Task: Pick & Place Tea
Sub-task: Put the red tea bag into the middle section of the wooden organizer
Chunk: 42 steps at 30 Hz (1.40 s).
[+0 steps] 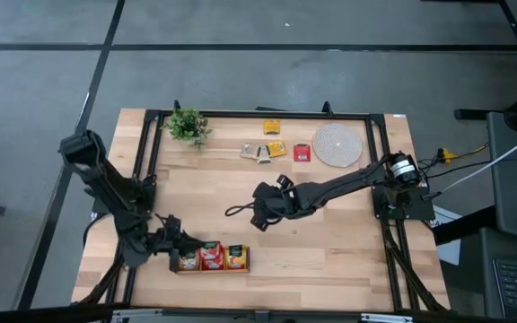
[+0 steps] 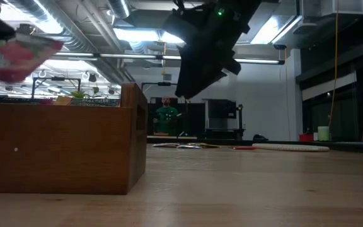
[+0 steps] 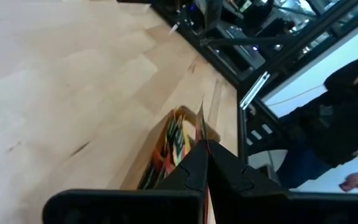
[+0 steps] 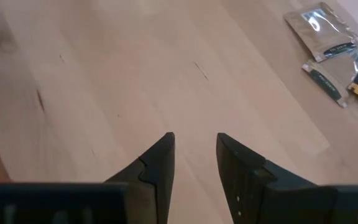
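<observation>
Overhead and wrist views of the table. The right gripper (image 4: pixel 193 152) hangs over bare wood at mid-table, its fingers parted by a narrow gap with nothing between them. Loose tea sachets (image 1: pixel 272 149) lie well beyond it at the far side, left of the round woven mat (image 1: pixel 337 144). The left gripper (image 1: pixel 179 243), fingers pressed together, sits at the left end of the wooden tray (image 1: pixel 212 268) near the front edge, which holds further sachets (image 1: pixel 212 255).

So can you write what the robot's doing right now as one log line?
left gripper: shut, at tray | right gripper: open, empty, mid-table | loose sachets: far side, beside mat
</observation>
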Tool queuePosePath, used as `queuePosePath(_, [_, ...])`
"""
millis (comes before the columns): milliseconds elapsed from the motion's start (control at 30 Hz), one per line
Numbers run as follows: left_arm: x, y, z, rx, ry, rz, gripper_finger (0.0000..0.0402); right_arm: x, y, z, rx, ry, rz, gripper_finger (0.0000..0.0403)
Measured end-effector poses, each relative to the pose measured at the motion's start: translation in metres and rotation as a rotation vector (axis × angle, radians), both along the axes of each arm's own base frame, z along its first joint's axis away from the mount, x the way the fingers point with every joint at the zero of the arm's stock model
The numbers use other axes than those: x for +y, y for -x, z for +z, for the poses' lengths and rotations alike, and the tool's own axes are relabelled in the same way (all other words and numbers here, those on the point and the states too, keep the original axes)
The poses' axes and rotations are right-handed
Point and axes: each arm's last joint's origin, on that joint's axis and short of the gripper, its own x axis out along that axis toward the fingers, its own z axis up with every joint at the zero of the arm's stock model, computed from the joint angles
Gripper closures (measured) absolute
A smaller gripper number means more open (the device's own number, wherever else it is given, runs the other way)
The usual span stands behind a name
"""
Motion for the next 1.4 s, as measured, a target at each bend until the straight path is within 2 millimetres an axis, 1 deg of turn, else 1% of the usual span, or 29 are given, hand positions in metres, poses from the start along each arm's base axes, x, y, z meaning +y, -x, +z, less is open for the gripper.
queuePosePath(200, [-0.009, -0.005, -0.016, 0.023, -0.012, 0.045, 0.04, 0.006, -0.001, 0.001, -0.037, -0.018, 0.001, 0.0282])
queuePosePath(333, [-0.011, -0.006, -0.021, 0.026, -0.035, 0.061, 0.0399, 0.007, -0.002, 0.002, -0.052, -0.028, -0.005, 0.0282])
queuePosePath(467, [-0.012, -0.006, -0.021, 0.034, -0.039, 0.049, 0.0399, 0.007, -0.002, 0.002, -0.06, -0.04, -0.023, 0.0282])
queuePosePath(767, [-0.012, -0.006, -0.022, 0.05, -0.036, 0.026, 0.0382, 0.007, -0.004, 0.003, -0.086, -0.048, -0.025, 0.0282])
queuePosePath(1167, [-0.01, -0.006, -0.025, 0.059, -0.043, 0.054, 0.0326, 0.007, -0.005, 0.004, -0.1, -0.064, -0.042, 0.0282])
queuePosePath(1333, [-0.008, -0.006, -0.024, 0.046, -0.13, 0.08, 0.0314, 0.008, -0.005, 0.003, -0.091, -0.049, -0.02, 0.0282])
queuePosePath(1400, [-0.005, -0.008, -0.022, 0.033, -0.142, 0.115, 0.0314, 0.008, -0.005, 0.003, -0.079, -0.029, 0.005, 0.0282])
